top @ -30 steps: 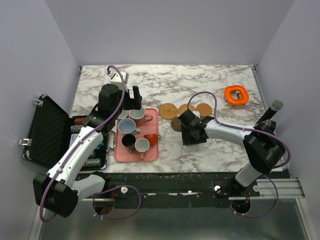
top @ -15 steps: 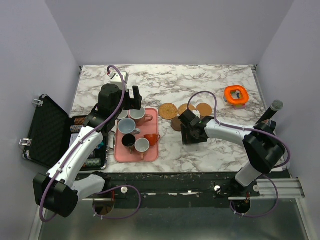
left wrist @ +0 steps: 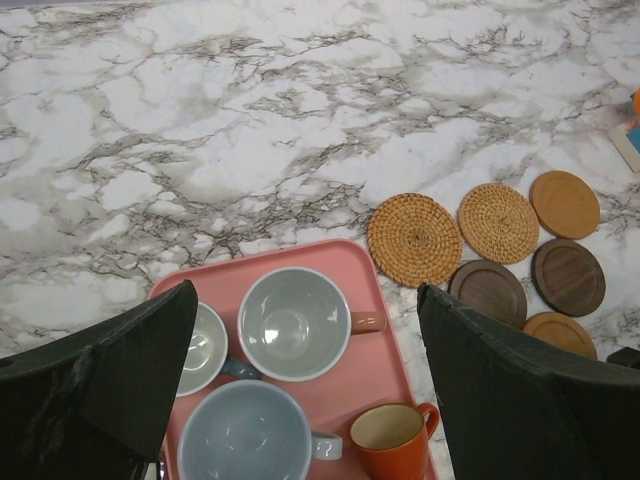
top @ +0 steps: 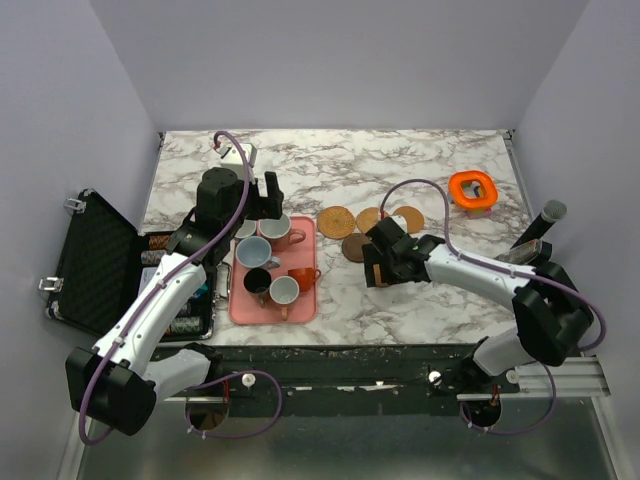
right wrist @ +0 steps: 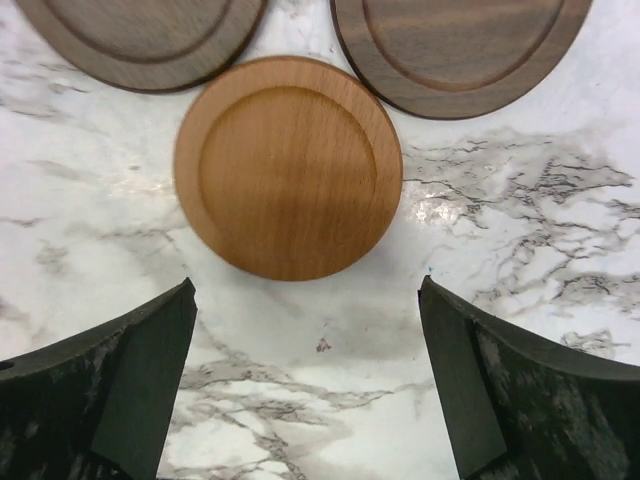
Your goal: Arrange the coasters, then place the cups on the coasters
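Handling: the light wooden coaster (right wrist: pixel 288 167) looks thin, stiff and smooth, lying flat on the marble tabletop (right wrist: pixel 320 400); pinch its rim edgewise. Both the right gripper (right wrist: pixel 305 300) and left gripper (left wrist: pixel 305 295) gape empty.

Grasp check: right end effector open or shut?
Open. Right end effector jaws stand wide apart; light round wooden coaster lies flat, ungripped.

Six coasters (left wrist: pixel 414 238), six cups (left wrist: pixel 292 322), one pink tray (top: pixel 308 306), one orange ring (top: pixel 472 177).
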You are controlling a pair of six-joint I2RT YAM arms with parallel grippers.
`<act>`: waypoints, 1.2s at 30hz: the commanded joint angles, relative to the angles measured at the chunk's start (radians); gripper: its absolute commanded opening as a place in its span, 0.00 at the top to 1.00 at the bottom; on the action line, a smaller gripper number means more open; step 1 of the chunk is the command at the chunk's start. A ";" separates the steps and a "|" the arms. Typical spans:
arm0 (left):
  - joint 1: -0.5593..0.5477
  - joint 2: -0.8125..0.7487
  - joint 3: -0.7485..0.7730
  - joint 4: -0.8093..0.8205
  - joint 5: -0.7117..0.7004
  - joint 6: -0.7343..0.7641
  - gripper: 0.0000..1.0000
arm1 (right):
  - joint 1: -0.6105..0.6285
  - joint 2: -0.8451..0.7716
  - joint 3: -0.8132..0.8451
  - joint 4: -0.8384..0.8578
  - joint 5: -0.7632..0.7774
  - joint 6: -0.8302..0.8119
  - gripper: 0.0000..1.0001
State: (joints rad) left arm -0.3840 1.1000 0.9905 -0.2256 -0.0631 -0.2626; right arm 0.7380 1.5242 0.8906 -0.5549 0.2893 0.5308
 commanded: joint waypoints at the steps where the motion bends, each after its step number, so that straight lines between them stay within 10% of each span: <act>1: -0.004 -0.023 -0.010 0.023 -0.033 -0.004 0.01 | -0.003 -0.120 -0.013 0.044 0.027 -0.021 0.00; 22: 0.097 0.171 0.031 -0.095 0.022 0.075 0.01 | -0.005 -0.435 0.065 0.260 -0.140 -0.230 0.15; 36: 0.099 0.333 0.117 -0.233 0.080 0.120 0.28 | -0.005 -0.461 -0.015 0.247 -0.177 -0.246 0.25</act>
State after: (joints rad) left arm -0.2874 1.4002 1.0645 -0.4023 -0.0105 -0.1604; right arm 0.7376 1.0256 0.8883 -0.3088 0.1322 0.2935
